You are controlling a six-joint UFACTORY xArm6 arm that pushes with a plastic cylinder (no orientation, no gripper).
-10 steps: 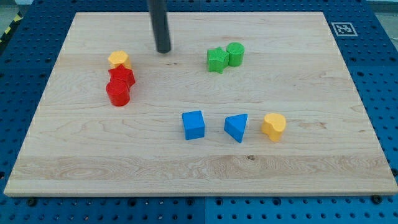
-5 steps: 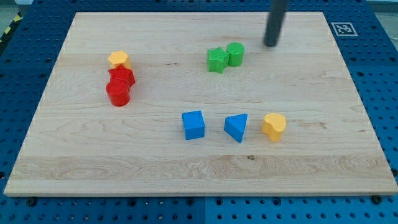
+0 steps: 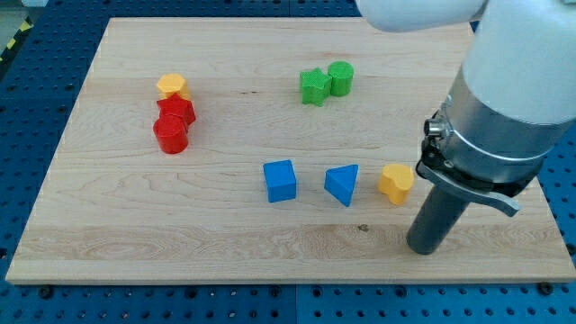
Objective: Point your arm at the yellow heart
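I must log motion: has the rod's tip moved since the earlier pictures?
Yes. My tip went from the board's top edge to the view's bottom right, now just below-right of the yellow heart, which stayed put.

No words, numbers or brand names can be read anywhere. No block — red, yellow, green or blue — carries any lettering, and the arm's pale housing and dark rod are plain as well. The wooden table [image 3: 135, 234] shows only its grain. The fiducial-style tag seen at its top right corner in other frames is hidden here behind the arm. A strip of yellow-and-black hazard striping [image 3: 13, 43] sits at the view's far left edge — a marking, not text.
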